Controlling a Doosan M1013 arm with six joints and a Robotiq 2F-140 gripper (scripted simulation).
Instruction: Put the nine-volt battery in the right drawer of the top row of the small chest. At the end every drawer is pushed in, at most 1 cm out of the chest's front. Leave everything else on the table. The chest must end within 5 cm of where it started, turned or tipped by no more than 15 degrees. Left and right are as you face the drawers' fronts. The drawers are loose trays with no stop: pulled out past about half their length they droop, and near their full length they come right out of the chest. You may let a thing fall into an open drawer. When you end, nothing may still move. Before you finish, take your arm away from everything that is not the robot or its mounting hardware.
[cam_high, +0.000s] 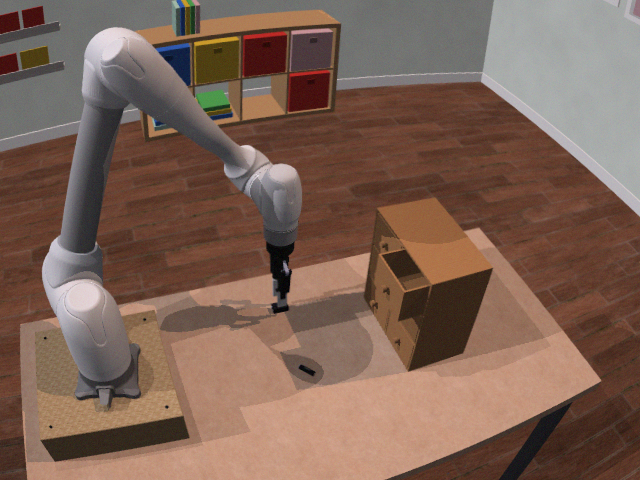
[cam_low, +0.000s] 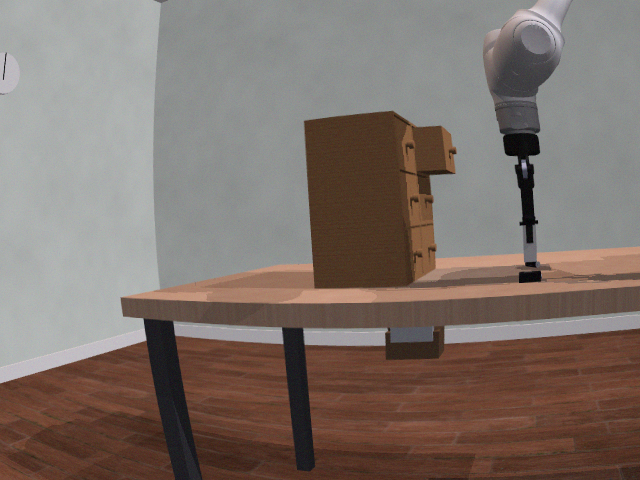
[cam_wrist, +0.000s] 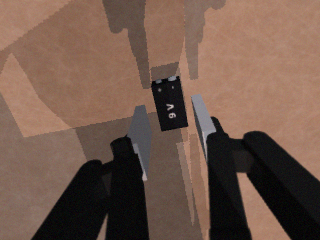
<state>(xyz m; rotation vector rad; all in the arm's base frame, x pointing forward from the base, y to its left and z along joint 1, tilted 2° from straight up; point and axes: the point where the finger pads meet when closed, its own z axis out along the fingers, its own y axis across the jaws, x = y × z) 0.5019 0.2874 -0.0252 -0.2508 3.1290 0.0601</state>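
The nine-volt battery (cam_high: 279, 308) (cam_low: 529, 277) (cam_wrist: 170, 106) is a small black block marked "9 V" and lies flat on the table. My gripper (cam_high: 279, 301) (cam_low: 530, 262) (cam_wrist: 170, 114) points straight down just above it. The fingers are partly open with one on each side of the battery, and they do not touch it. The small wooden chest (cam_high: 449, 273) (cam_low: 356, 201) stands to the right on the table. Its top-row right drawer (cam_high: 405, 269) (cam_low: 436, 149) is pulled partly out. The other drawers look pushed in.
A small dark object (cam_high: 306, 369) lies on the table nearer the front than the battery. The arm's base stands on a raised block (cam_high: 62, 413) at the table's left end. A piece of furniture stands on the floor beyond the table.
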